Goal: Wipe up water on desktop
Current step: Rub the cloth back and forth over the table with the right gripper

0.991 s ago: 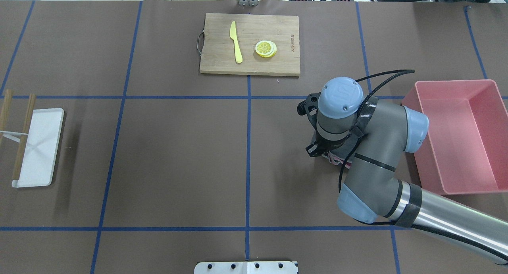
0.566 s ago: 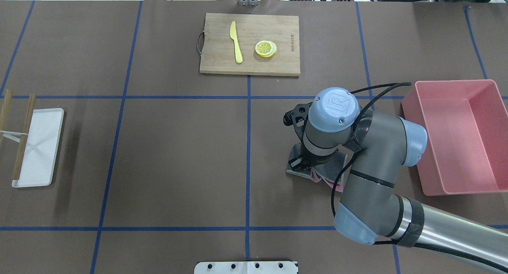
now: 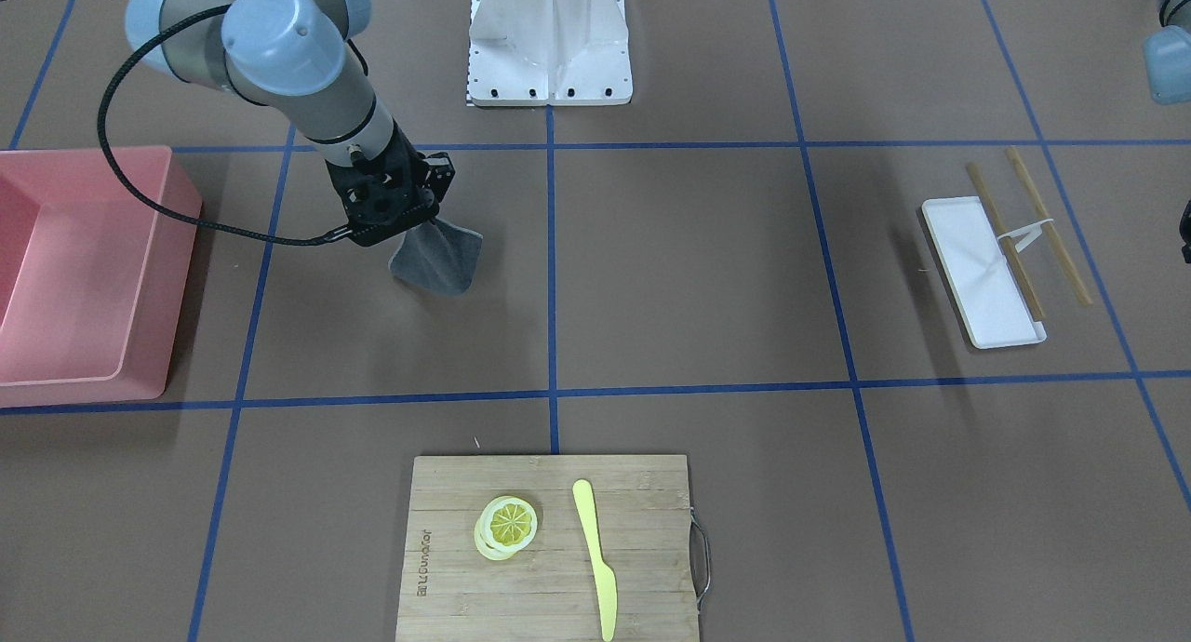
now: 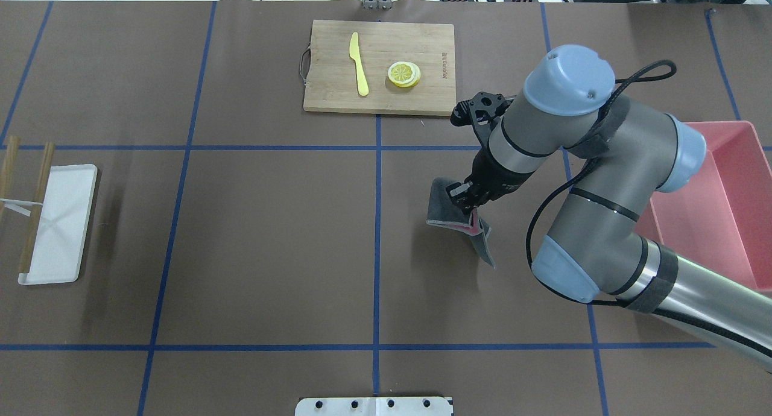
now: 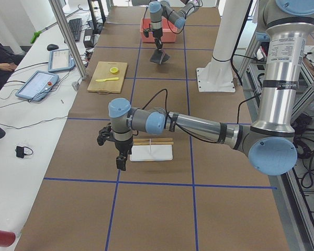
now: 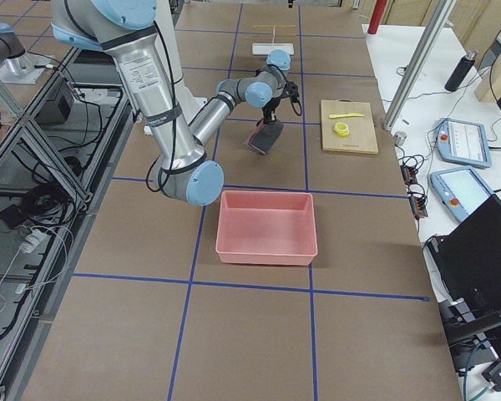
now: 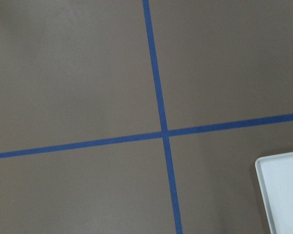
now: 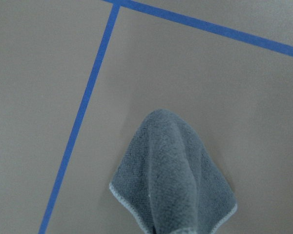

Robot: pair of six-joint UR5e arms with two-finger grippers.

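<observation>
The desktop [image 4: 271,235] is a flat, matte brown sheet, cut into big rectangles by thin blue tape, and it fills the table under both arms. A grey cloth [image 4: 442,206] with a pink-edged fold hangs over the rectangle just right of the centre tape line (its lower edge is at or very near the surface; I cannot tell whether it touches). At the far edge lies a board [image 4: 379,66] bearing a yellow knife [image 4: 358,63] and a lemon slice [image 4: 404,74]. A pink bin [image 4: 724,163] stands on the robot's right, partly hidden by the right arm's elbow. On the left lies a white tray [image 4: 60,223] with two wooden sticks [image 4: 37,205] at its outer edge. The right gripper [image 4: 468,200] points steeply down, its fingers clamped on the cloth's top. The left arm reaches low and long across the desktop. The left gripper [image 5: 121,161] points down just beside the tray, and I cannot tell whether its fingers are apart or together.
</observation>
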